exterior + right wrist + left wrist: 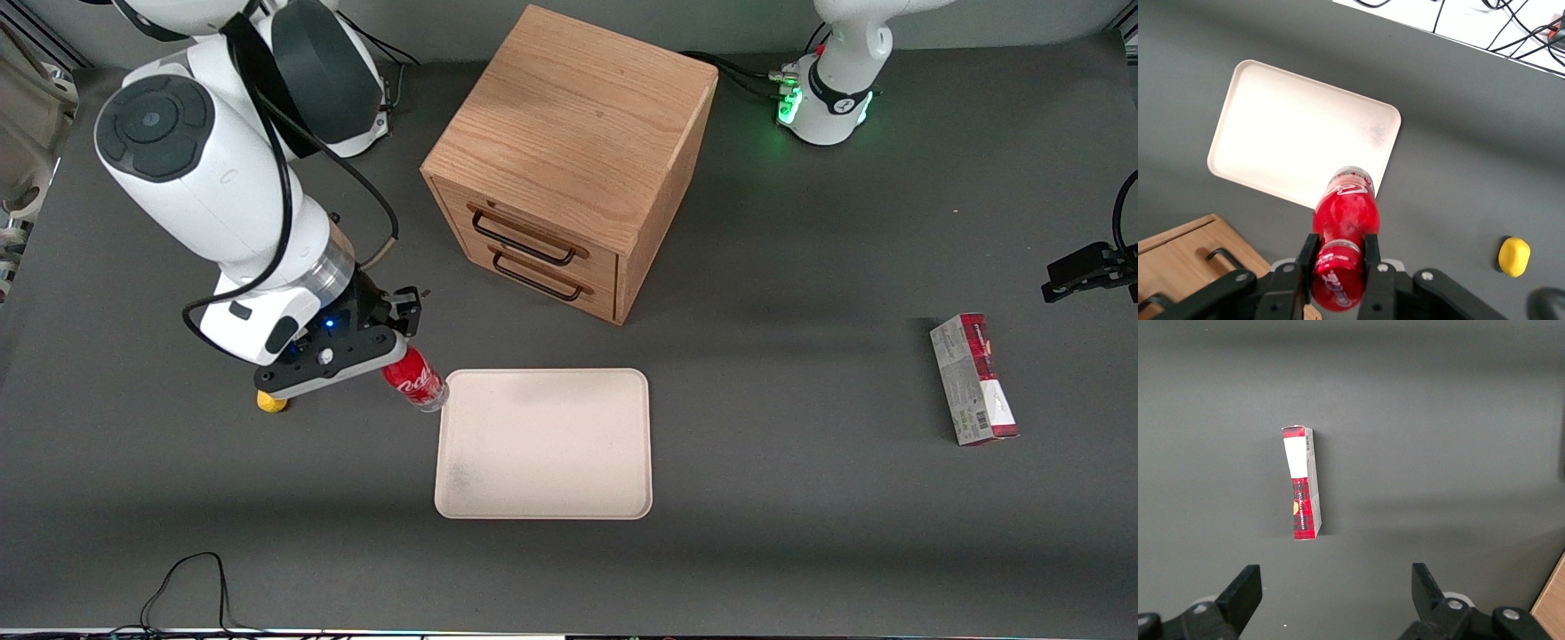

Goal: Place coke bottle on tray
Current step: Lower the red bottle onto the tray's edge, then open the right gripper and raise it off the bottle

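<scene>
The gripper [1338, 267] grips the coke bottle [1346, 213] between both fingers, holding it tilted in the air at the tray [544, 444] corner nearest the working arm; whether its base overlaps the rim is hard to judge.

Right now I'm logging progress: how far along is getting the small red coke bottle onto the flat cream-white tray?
Done: the gripper is shut on the small red coke bottle and holds it off the grey table. In hand: bottle and gripper hang by the flat cream-white tray, at its corner nearest the working arm. Left: carry it over the tray, lower and release; nothing lies on the tray yet.
</scene>
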{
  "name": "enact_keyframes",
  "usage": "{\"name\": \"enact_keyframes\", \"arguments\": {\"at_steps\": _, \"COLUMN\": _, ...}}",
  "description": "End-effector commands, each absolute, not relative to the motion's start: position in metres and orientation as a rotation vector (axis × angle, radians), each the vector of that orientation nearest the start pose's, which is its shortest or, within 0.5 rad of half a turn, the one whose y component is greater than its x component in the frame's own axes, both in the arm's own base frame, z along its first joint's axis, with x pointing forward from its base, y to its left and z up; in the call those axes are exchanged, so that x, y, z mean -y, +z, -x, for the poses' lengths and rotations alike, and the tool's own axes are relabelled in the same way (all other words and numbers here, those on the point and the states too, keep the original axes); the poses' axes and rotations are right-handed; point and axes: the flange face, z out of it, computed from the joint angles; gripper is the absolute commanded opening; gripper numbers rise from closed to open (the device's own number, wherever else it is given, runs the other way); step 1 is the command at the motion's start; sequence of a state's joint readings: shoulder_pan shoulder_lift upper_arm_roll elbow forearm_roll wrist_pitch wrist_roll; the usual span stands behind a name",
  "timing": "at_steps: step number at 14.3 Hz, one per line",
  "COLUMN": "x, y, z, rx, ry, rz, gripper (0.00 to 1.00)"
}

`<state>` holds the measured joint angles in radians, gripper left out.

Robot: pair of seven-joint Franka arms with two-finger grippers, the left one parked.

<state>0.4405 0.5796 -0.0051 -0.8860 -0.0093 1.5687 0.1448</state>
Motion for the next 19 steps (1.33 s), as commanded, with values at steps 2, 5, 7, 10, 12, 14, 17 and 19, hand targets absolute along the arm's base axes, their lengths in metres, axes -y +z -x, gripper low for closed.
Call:
{"name": "enact_keyframes", "arguments": {"at_steps": 2, "x": -0.301, "y": 0.503, "z": -0.69, "rx": 0.404, "ry": -0.161, "rz": 3.106, "gripper": 0.0}}
{"name": "enact_keyframes", "arguments": {"at_steps": 5, "x": -0.301, "y": 0.446, "z": -0.711, "rx": 0.393, "ry": -0.142, "rz": 3.112, "gripper": 0.0}}
{"name": "enact_keyframes", "arguments": {"at_steps": 7, "x": -0.304, "y": 0.421, "z": -0.718, "rx": 0.397, "ry": -0.151, "rz": 3.108, "gripper": 0.0}}
{"name": "enact_keyframes", "arguments": {"at_steps": 10, "x": -0.308, "y": 0.384, "z": -0.727, "rx": 0.399, "ry": -0.155, "rz": 3.107, "gripper": 0.0}}
{"name": "enact_keyframes", "arguments": {"at_steps": 12, "x": -0.308, "y": 0.365, "z": -0.729, "rx": 0.397, "ry": -0.145, "rz": 3.108, "gripper": 0.0}}
{"name": "enact_keyframes", "arguments": {"at_steps": 14, "x": -0.309, "y": 0.349, "z": -0.73, "rx": 0.397, "ry": -0.125, "rz": 3.114, "gripper": 0.0}}
{"name": "enact_keyframes", "arguments": {"at_steps": 17, "x": -0.308, "y": 0.34, "z": -0.731, "rx": 0.39, "ry": -0.118, "rz": 3.115, "gripper": 0.0}}
{"name": "enact_keyframes", "arguments": {"at_steps": 19, "x": -0.31, "y": 0.336, "z": -0.731, "rx": 0.372, "ry": -0.109, "rz": 3.116, "gripper": 0.32}}
